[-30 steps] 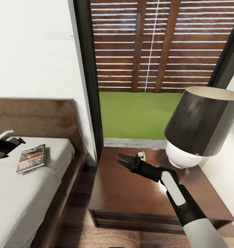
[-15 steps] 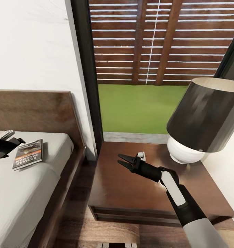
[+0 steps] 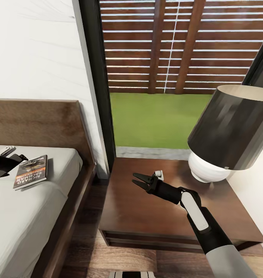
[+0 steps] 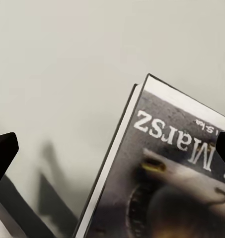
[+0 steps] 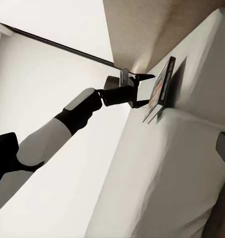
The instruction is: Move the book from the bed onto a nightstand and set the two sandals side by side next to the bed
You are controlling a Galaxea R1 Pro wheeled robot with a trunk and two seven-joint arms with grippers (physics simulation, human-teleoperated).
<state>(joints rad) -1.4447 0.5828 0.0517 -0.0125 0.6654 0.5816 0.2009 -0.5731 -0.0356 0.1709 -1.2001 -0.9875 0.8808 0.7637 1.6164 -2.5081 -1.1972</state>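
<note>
We saw a dark grey book (image 3: 31, 171) with an orange band and white lettering on a pale grey bed (image 3: 27, 220), beside a glossy dark-brown nightstand (image 3: 147, 216).

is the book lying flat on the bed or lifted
Flat. The book lies cover up on the mattress, with the open left gripper beside it.
</note>
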